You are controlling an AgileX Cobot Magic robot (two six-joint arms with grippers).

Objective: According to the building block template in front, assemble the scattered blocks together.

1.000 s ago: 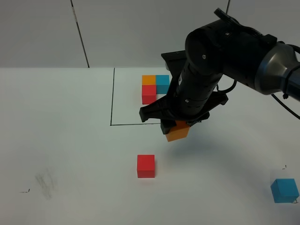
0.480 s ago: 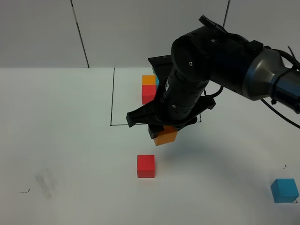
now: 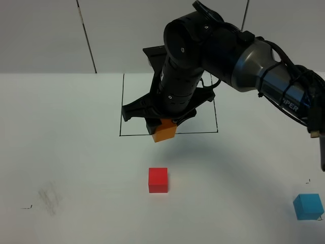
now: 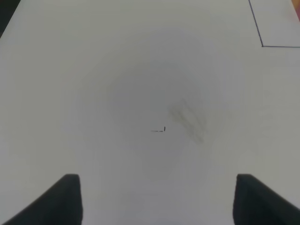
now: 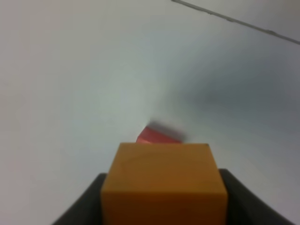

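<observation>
My right gripper (image 3: 162, 124) is shut on the orange cube (image 3: 165, 133) and holds it above the table, over the front line of the black-lined rectangle (image 3: 122, 107). The right wrist view shows the orange cube (image 5: 164, 183) between the dark fingers (image 5: 91, 201), with the red cube (image 5: 157, 135) blurred beyond it. The red cube (image 3: 158, 180) lies on the table, nearer the front than the held cube. At the front right sits the sky-blue cube (image 3: 308, 206). The right arm hides the template's cubes. My left gripper (image 4: 161, 201) is open over bare table.
A grey smudge (image 3: 49, 197) and small pen marks (image 3: 26, 207) lie at the front left of the white table. In the left wrist view the smudge (image 4: 187, 117) and a corner of the rectangle (image 4: 262, 46) show. A wall stands behind the table.
The right arm has swung left and toward the back with the orange cube, and now covers the template's cubes. The red and blue cubes have not moved.
</observation>
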